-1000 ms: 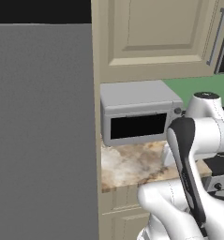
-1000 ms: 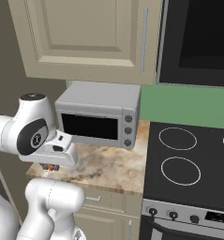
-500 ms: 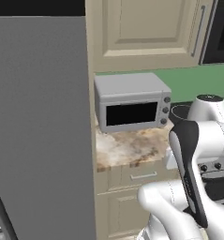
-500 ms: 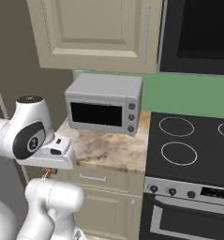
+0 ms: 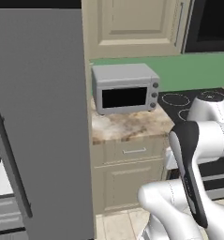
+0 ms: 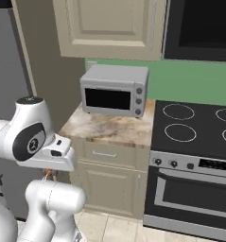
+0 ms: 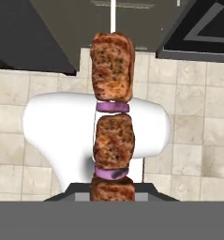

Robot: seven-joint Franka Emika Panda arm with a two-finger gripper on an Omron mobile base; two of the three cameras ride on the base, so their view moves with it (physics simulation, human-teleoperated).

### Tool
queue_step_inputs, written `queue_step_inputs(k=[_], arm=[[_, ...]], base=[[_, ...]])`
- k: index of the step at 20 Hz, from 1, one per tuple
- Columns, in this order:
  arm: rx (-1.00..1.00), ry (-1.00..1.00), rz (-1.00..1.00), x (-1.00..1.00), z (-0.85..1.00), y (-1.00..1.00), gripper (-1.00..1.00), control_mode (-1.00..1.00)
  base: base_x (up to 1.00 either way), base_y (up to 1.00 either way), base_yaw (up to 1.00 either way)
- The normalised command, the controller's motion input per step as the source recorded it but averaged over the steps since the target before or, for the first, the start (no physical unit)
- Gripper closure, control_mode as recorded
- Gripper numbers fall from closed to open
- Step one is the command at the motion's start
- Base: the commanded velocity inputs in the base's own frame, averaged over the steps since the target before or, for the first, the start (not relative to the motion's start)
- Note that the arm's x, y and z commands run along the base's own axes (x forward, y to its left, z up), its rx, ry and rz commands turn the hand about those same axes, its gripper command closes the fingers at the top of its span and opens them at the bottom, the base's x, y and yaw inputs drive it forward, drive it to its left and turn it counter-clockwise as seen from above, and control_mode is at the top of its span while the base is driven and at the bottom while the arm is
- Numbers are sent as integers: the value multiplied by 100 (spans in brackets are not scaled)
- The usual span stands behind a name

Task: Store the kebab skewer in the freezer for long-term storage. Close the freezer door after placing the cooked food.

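1. We see the kebab skewer [image 7: 112,117] in the hand view, running straight up from the bottom edge; it carries brown meat chunks with thin purple slices between them, and its pale stick tip pokes out above the top chunk.
2. The pincer itself is hidden at the bottom of that view, so we cannot tell from its fingers how it stands; the skewer hangs in the air above the tiled floor [image 7: 197,140], with a white part of our own body under it.
3. In the right base view a small orange-brown bit [image 6: 48,173] shows just under the white hand, well in front of the tabletop and lower than its edge.
4. The door to the right of the open freezer stands closed in the left base view, its grey slab turned toward us, with the long dark bar handle [image 5: 12,164] running down near its left edge.
5. To the left of that door we see white shelves and grey drawers [image 5: 3,215] of the freezer interior.
6. The grey toaster oven [image 5: 125,88] sits at the back of the marbled tabletop [image 5: 127,125], against the green wall.
7. The black stove [image 6: 195,127] adjoins the tabletop's right edge in the right base view, with the oven door [image 6: 190,196] below it.
8. Cream cabinets hang above the tabletop [image 6: 109,28], and a drawer with a cupboard sits under it.
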Motion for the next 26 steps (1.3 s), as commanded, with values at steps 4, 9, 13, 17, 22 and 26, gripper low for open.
queue_step_inputs(k=[4, 9, 13, 17, 22, 26], arm=[[0, 0, 0, 0, 0, 0, 100, 100], [0, 0, 0, 0, 0, 0, 100, 100], [0, 0, 0, 0, 0, 0, 100, 100], [0, 0, 0, 0, 0, 0, 100, 100], [0, 0, 0, 0, 0, 0, 100, 100], [0, 0, 0, 0, 0, 0, 100, 100]], base=[[-45, 38, 15], [-37, 67, 20], [-27, 86, 16], [-7, 84, 19], [1, 56, 31], [14, 30, 36]])
